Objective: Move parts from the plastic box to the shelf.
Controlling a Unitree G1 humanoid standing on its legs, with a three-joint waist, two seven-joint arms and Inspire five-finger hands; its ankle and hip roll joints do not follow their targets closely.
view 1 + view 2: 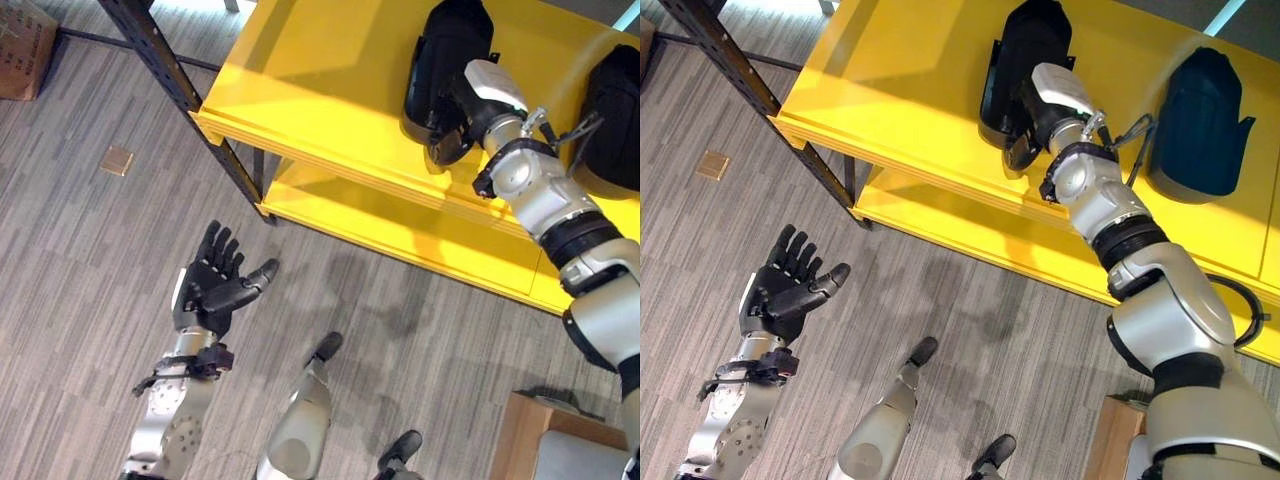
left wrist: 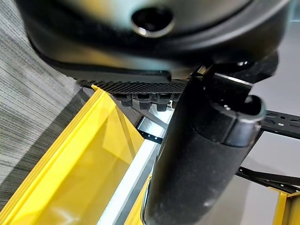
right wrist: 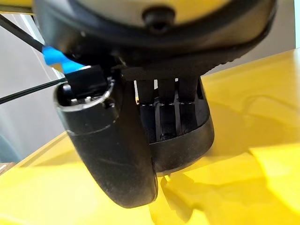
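Observation:
A black moulded part stands on the top board of the yellow shelf. My right hand reaches over the shelf's front edge and is curled on that part's near rim. In the right wrist view its fingers lie against the part and the thumb sits on the near side. The part's base rests on the board. A second dark part stands further right on the same board. My left hand hovers open over the floor, palm up, holding nothing.
A dark steel post carries the shelf's left corner, and a lower yellow board juts out beneath. A cardboard box stands far left. A wooden-edged box sits at the lower right, and a small brass plate is set in the carpet.

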